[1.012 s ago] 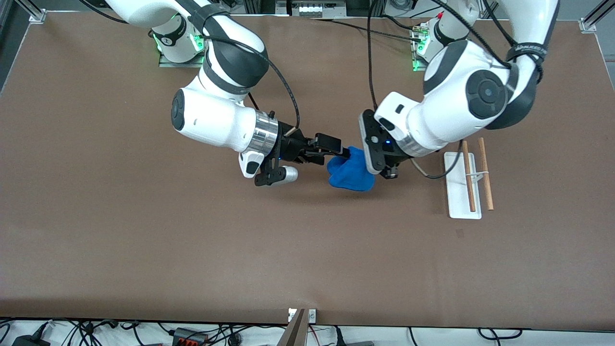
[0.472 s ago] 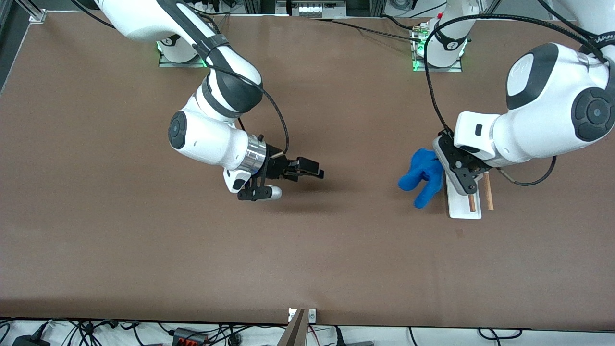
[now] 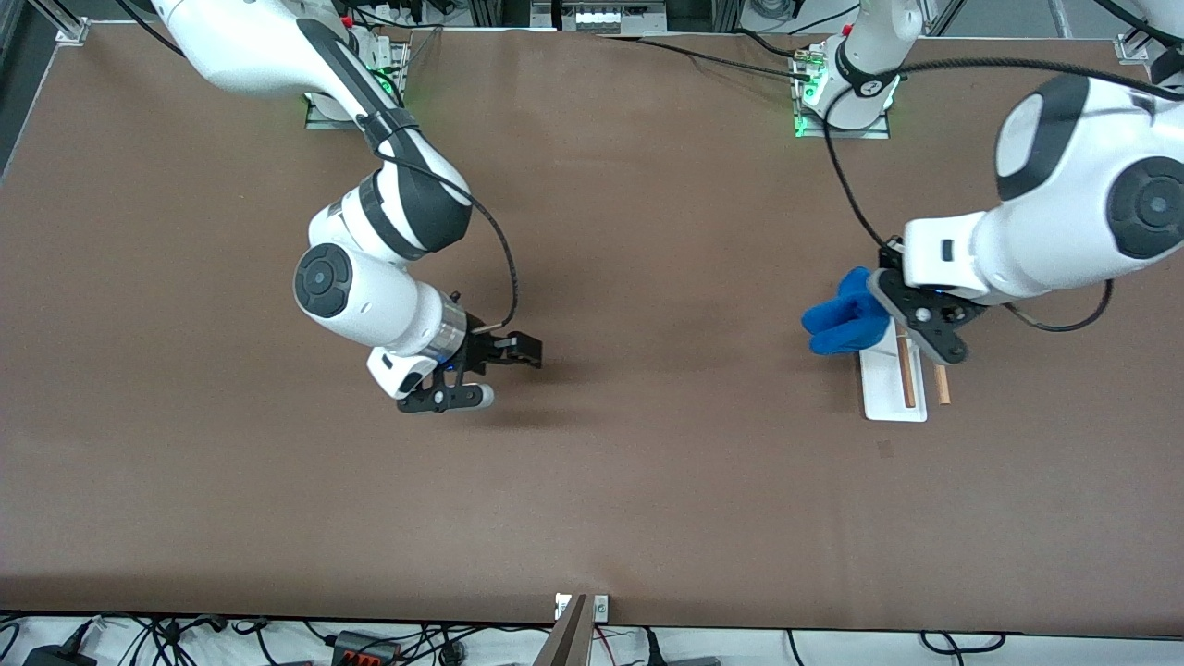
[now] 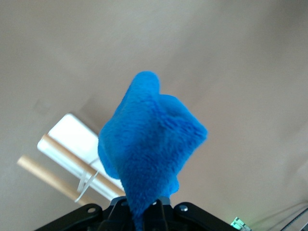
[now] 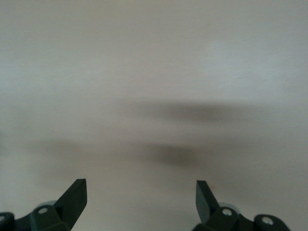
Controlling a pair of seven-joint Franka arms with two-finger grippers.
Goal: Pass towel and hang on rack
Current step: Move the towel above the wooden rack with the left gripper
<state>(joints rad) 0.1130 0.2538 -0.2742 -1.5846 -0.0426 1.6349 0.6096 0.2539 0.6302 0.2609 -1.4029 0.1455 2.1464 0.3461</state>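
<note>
Our left gripper (image 4: 149,208) pinches the fluffy blue towel (image 4: 150,151), which stands up bunched over the brown table (image 4: 231,62). Below it we see the rack (image 4: 72,139), with two wooden rods (image 4: 62,154) above its white base.

I work in a robotics lab: my bases are bolted to a brown table (image 3: 592,481), with cables (image 3: 370,643) along its edge.

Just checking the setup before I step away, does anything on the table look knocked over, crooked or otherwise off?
Nothing stands out. The rack stands flat on the table, the left gripper holds the bunched blue towel over it, and the right gripper is open, holding nothing.
</note>
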